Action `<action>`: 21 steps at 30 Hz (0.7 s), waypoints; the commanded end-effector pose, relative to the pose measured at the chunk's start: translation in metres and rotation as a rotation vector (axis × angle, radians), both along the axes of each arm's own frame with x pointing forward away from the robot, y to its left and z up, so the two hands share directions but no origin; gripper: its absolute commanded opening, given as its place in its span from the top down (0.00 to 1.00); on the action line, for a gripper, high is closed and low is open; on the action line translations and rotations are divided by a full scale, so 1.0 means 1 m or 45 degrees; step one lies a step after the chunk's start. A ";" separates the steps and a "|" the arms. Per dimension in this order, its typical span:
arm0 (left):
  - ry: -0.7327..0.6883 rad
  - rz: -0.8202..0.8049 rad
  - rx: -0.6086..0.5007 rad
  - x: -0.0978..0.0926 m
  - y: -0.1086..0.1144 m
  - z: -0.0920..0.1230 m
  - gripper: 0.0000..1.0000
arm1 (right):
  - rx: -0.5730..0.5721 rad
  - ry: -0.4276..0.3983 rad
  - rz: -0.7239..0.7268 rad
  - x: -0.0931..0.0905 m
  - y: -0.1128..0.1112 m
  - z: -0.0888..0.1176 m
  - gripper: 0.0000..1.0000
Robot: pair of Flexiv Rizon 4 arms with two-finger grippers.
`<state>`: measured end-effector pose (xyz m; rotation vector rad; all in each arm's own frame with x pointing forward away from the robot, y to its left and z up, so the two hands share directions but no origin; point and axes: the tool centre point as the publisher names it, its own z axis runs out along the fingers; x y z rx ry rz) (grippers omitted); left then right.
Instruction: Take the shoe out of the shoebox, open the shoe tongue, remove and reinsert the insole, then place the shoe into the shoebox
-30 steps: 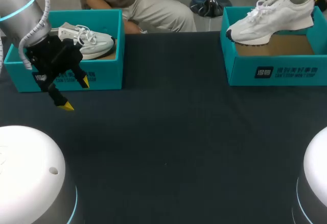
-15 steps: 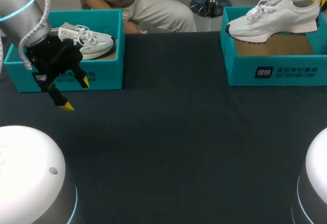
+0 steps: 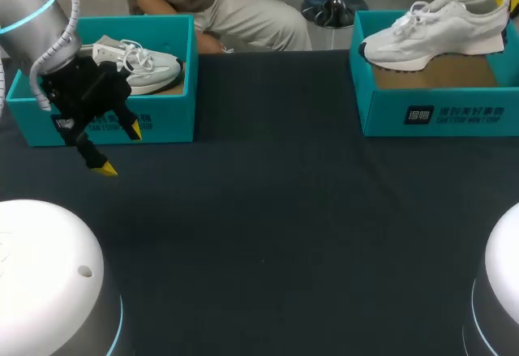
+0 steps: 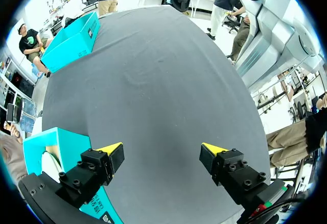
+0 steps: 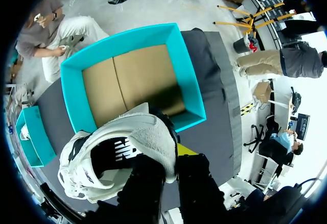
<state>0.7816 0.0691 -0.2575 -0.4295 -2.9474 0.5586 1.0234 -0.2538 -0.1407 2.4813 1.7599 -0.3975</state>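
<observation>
A white sneaker [image 3: 434, 25] hangs just above the open teal shoebox [image 3: 438, 114] at the table's far right. My right gripper [image 5: 171, 152] is shut on its heel collar, with the shoe [image 5: 115, 157] hanging beside the fingers and the box's [image 5: 76, 99] brown floor below. In the head view that gripper is almost cut off at the edge. My left gripper [image 3: 118, 151] stands open and empty in front of the left teal box [image 3: 105, 121], which holds another pale sneaker [image 3: 138, 64]. Its yellow tips [image 4: 110, 148] stand wide apart over bare cloth.
Dark cloth [image 3: 268, 210] covers the table between the two boxes. The left box's corner [image 4: 59, 150] lies close beside my left gripper's finger. White arm bases [image 3: 49, 283] sit at the near corners.
The white sneaker has stayed at about the same height and its heel has shifted toward the right edge. My left arm has not moved.
</observation>
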 end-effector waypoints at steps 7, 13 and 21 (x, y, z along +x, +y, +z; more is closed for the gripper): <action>0.001 -0.001 0.004 0.000 0.000 0.000 0.00 | 0.017 0.002 -0.163 -0.002 -0.011 -0.008 1.00; 0.001 -0.001 0.004 0.000 0.000 0.000 0.00 | 0.008 -0.009 -0.242 0.002 -0.015 -0.016 1.00; 0.001 -0.001 0.004 0.000 0.000 0.000 0.00 | 0.000 -0.032 -0.304 0.007 -0.029 -0.026 1.00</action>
